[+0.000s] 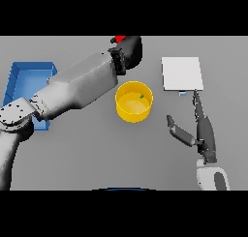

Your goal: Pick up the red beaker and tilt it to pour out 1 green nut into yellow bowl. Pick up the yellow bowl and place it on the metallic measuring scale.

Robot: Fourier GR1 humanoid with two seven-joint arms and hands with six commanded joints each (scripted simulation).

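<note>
The red beaker shows only as a small red patch at the table's far edge, mostly hidden behind my left hand, whose dark fingers curl round it. Just nearer than that hand, the yellow bowl stands on the table with one small green nut inside, near its far right wall. The metallic measuring scale is a pale square plate to the right of the bowl. My right hand rests open below the scale, fingers straight and pointing at it, thumb spread to the left.
A blue bin sits at the far left, partly covered by my left arm, which crosses the table diagonally from the lower left toward the beaker.
</note>
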